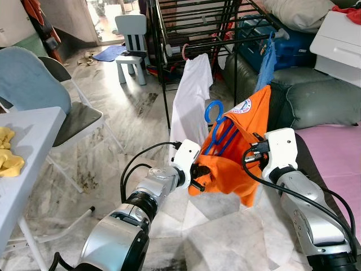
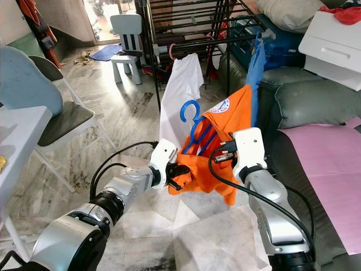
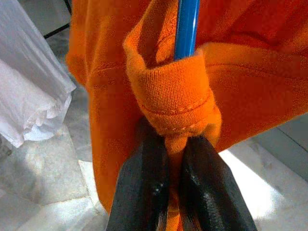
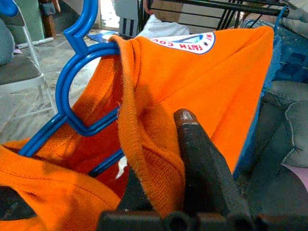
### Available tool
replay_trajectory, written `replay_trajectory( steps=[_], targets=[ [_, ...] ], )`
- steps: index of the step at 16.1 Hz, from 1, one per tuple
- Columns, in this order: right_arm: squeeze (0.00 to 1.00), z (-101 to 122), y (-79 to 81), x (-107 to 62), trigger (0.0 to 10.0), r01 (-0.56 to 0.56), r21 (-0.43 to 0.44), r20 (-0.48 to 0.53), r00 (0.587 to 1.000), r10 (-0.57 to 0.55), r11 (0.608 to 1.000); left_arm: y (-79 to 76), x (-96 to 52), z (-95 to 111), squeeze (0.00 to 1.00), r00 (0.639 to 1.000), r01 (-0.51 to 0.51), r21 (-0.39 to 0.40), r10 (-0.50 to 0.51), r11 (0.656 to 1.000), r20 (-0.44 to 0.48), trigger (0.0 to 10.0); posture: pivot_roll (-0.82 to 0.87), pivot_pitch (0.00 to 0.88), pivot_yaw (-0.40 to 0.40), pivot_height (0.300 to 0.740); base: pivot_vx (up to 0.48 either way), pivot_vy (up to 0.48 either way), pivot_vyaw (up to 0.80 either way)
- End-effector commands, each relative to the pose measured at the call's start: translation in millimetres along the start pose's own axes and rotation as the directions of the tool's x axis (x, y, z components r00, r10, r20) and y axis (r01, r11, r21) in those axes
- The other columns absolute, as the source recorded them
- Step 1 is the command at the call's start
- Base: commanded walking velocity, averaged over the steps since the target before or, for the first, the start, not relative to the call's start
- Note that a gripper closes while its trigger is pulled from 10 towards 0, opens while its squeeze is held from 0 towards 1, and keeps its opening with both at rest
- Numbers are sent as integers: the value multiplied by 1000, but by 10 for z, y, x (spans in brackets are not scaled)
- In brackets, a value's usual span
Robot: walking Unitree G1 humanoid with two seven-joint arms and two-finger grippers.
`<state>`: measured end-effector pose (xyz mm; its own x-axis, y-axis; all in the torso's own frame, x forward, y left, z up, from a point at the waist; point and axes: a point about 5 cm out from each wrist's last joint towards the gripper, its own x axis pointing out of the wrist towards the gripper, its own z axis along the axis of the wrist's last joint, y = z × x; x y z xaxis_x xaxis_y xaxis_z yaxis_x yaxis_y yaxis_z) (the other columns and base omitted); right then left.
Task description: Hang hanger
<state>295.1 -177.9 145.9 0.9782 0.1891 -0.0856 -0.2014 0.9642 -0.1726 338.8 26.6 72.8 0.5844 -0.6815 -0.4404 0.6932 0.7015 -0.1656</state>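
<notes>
Two silver arms reach out in front of the robot, and both hold one orange shirt (image 1: 240, 148). On the left, the left gripper (image 1: 198, 176) has its two black fingers (image 3: 144, 187) squeezed tight on a rolled edge of the orange cloth. A blue bar of the hanger goes into that same fold, just past the fingertips. On the right, the right gripper (image 1: 255, 151) pinches the shirt's ribbed edge higher up, with the cloth tucked between its fingers (image 4: 199, 159).

Inside the shirt is the blue hanger (image 1: 217, 127). Its round hook sticks up out of the orange shirt, free in the air and not on any bar. The shirt has a round white badge (image 4: 185, 42) near its top edge.

Behind the orange shirt stands a black drying rack (image 1: 194, 34). A white shirt (image 1: 189, 101) hangs from it, just left of the orange shirt, and a blue cloth (image 1: 265, 65) hangs from it on the other side. Far left of the orange shirt sit a grey folding chair (image 1: 76, 118) and a white table (image 1: 25, 164).
</notes>
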Motion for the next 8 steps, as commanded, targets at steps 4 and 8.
replay_trajectory(
  steps=[4, 8],
  targets=[
    [0, 58, 34, -3, 0, -20, 0, 20, 1000, 20, 1000, 36, -9, 164, 0, 998, -15, 1, 15, 1000, 53, 0, -57, 0, 42, 740, 0, 0, 0],
    [0, 58, 34, -3, 0, -20, 0, 20, 1000, 20, 1000, 36, -9, 164, 0, 998, -15, 1, 15, 1000, 53, 0, -57, 0, 42, 740, 0, 0, 0]
  ],
)
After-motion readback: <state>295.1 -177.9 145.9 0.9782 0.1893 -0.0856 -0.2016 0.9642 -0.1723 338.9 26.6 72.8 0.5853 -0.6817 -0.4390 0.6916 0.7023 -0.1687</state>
